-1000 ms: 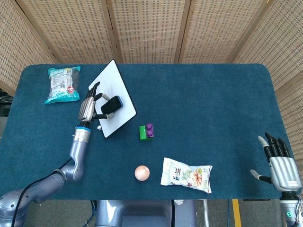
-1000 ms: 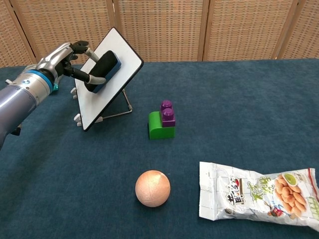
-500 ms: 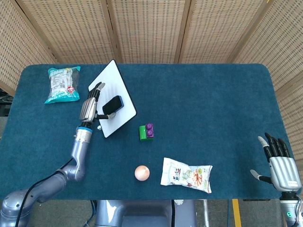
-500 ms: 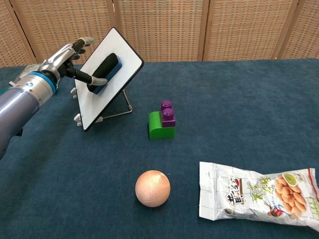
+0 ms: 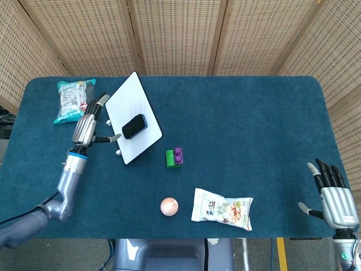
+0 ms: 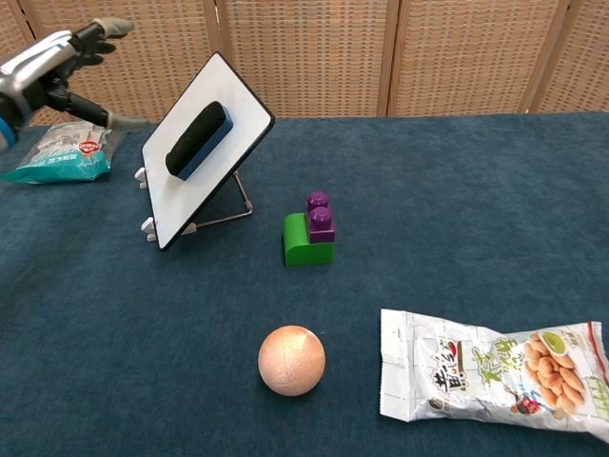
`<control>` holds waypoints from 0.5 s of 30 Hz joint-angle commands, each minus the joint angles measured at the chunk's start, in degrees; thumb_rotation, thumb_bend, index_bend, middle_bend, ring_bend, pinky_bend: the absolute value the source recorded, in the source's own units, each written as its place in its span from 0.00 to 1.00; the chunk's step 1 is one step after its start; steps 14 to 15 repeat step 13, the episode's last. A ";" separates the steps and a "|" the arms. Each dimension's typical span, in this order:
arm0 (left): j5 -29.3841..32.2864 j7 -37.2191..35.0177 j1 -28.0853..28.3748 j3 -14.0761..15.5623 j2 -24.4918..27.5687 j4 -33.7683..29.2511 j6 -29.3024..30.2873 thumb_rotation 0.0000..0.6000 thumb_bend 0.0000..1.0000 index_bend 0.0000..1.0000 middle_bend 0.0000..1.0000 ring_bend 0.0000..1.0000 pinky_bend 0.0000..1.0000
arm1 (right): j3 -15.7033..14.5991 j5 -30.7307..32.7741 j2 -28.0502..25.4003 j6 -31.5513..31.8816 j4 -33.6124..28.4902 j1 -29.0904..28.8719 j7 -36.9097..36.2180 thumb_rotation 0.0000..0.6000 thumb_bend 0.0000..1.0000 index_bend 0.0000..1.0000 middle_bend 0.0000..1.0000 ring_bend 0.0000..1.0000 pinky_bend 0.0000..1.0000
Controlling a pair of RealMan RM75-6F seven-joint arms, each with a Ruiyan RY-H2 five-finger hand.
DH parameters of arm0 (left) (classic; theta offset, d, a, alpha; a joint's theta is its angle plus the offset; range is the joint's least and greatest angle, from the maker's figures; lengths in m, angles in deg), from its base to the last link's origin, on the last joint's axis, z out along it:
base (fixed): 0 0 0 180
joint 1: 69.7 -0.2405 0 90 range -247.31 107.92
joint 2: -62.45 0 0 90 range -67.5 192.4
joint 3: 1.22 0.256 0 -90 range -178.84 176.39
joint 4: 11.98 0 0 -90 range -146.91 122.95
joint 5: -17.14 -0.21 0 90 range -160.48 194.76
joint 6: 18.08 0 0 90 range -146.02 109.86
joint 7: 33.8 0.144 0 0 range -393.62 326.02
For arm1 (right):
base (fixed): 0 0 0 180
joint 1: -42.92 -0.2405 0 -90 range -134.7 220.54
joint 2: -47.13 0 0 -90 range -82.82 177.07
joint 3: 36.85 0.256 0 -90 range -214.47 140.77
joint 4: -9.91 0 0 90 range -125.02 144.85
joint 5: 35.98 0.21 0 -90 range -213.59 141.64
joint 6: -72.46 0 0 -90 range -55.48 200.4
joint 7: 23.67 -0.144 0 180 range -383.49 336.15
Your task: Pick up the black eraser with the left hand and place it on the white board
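The black eraser sticks to the tilted white board, which leans on a small wire stand. My left hand is open with its fingers spread, off to the left of the board and apart from the eraser. At the bottom right corner of the head view, my right hand is open with fingers pointing up, far from everything; the chest view does not show it.
A teal snack bag lies at the far left. A green and purple block stands near the middle, with an orange ball and a white snack bag nearer the front edge.
My left hand let go of the eraser and drew back to the left, away from the board. The eraser stays on the board. The right hand has not moved.
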 commanded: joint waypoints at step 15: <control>2.03 20.00 -18.84 10.86 30.00 -29.92 7.53 1.00 0.00 0.00 0.00 0.00 0.00 | 0.03 0.01 0.26 0.44 -0.23 0.17 1.28 1.00 0.10 0.06 0.00 0.00 0.00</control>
